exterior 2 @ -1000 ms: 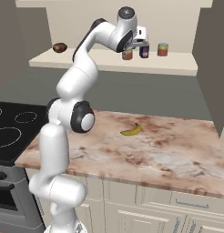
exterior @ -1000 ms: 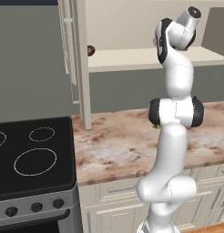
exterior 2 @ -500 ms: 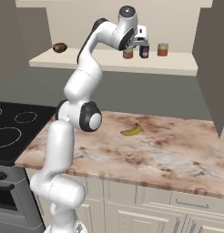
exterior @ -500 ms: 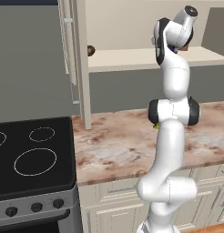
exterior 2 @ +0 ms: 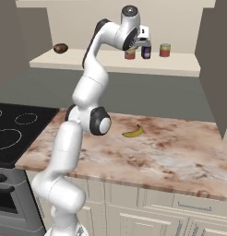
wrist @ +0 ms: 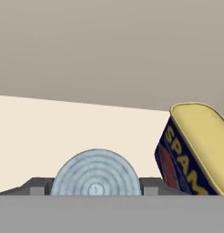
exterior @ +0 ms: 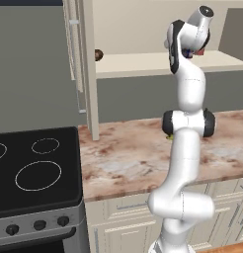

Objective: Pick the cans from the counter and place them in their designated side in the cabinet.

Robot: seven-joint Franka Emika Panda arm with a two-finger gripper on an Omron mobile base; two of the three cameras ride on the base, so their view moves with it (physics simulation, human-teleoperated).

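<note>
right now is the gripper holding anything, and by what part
Yes: the gripper is shut on the red-orange can, its fingers on opposite sides of the round body, over the cabinet shelf, beside the dark blue can.

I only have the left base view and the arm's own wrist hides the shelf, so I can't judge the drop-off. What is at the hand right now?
Observer: In the hand view, the hand has the red-orange can between its fingertips, which sit against both sides of it.
Operator: Where is the blue one?
Observer: In the right base view, the dark blue can stands on the cabinet shelf, close beside the red-orange one.
Operator: What is on the counter?
Observer: A banana lies on the counter, behind the arm from your side.
</note>
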